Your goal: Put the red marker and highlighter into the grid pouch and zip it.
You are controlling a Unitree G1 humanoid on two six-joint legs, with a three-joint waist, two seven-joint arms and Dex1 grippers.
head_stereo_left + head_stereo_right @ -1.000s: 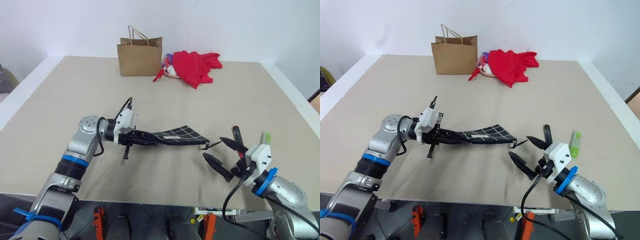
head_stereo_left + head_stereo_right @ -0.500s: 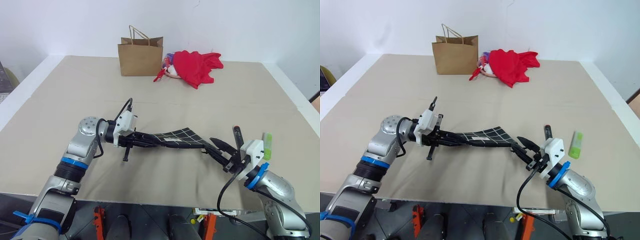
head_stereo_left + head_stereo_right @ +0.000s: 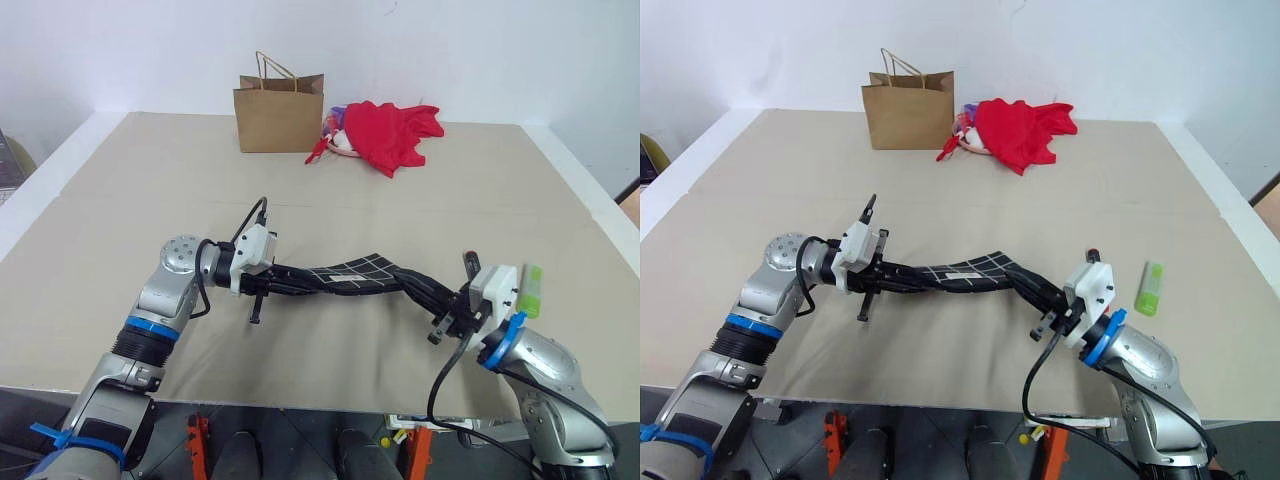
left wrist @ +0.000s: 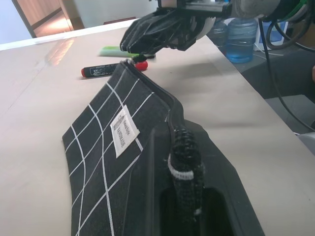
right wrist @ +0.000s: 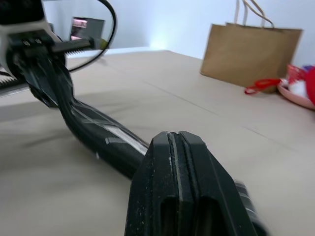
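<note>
Beige table (image 3: 330, 190) against a white wall. Grid pouch (image 3: 352, 274) at centre, lifted off the surface and stretched between both grippers, sagging slightly, white label (image 4: 124, 130) facing up. Left gripper (image 3: 283, 284) clamped shut on the pouch's 9 o'clock end, beside the cord pull (image 4: 182, 153). Right gripper (image 3: 1032, 287) closed on the pouch's 3 o'clock end, at the zipper corner. Red marker (image 4: 109, 70) flat on the table just past that corner, at 3 o'clock from the pouch, partly hidden behind the right wrist. Highlighter (image 3: 1150, 288) flat on the table farther out at 3 o'clock, near the marker but apart from it. Brown paper bag (image 3: 279, 112) upright at 12 o'clock, well apart; red cloth (image 3: 390, 132) heaped just beside it.
</note>
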